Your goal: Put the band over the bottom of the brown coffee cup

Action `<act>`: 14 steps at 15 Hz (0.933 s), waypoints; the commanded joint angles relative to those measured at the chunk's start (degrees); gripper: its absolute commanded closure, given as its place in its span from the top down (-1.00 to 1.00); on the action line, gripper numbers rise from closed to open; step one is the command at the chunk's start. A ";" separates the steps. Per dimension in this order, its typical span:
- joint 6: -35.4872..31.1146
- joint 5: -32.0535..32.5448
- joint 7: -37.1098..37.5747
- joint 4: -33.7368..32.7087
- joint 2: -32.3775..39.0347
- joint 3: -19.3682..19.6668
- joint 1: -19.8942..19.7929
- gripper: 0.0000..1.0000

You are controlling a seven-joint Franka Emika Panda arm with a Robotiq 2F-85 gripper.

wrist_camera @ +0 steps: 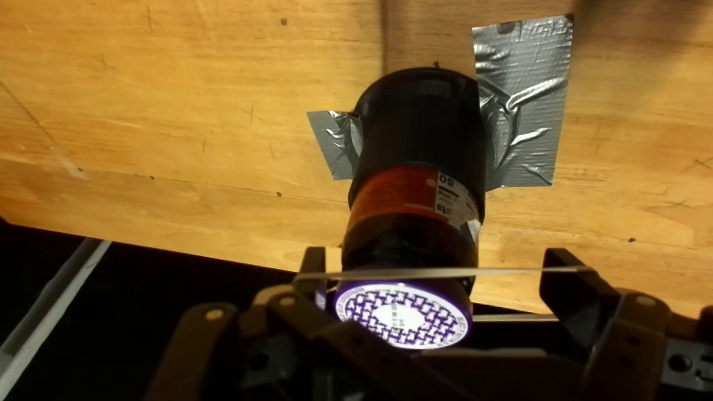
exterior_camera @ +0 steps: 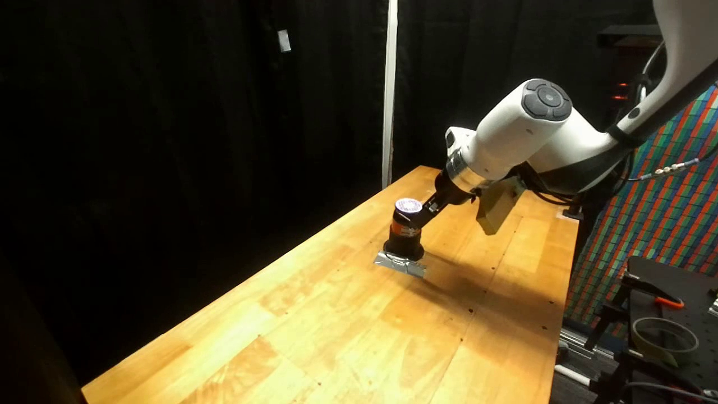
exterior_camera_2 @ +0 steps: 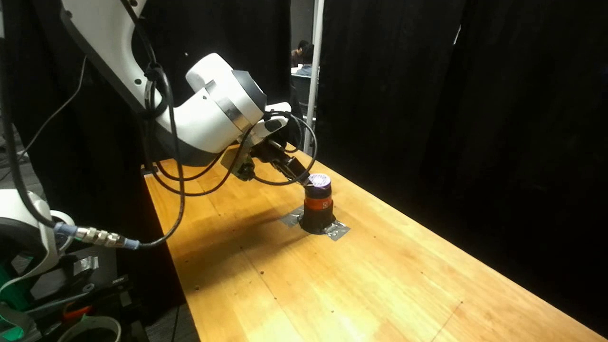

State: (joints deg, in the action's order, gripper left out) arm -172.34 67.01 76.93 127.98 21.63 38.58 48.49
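Your black two-fingered gripper (wrist_camera: 435, 272) is spread, a thin pale elastic band (wrist_camera: 440, 273) taut across it and looped around the dark brown, orange-striped cylindrical cup (wrist_camera: 409, 239) near its upper end! Cup's upright in a black holder (wrist_camera: 420, 128), flanked by silver tape (wrist_camera: 526, 106) on your wooden table (wrist_camera: 167, 111).

Dark cup (wrist_camera: 409, 242) (purple-patterned white top (wrist_camera: 401, 316)), pale band (wrist_camera: 501, 272)
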 commanded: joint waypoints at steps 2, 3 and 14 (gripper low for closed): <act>-1.16 11.39 15.92 1.52 0.55 5.23 6.69 1.00; -1.04 13.89 19.02 1.62 0.52 5.85 7.53 1.00; 5.84 50.44 61.47 3.19 -2.73 4.71 9.50 -0.47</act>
State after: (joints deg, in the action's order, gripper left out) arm -169.37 109.74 129.15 128.49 22.15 44.91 57.76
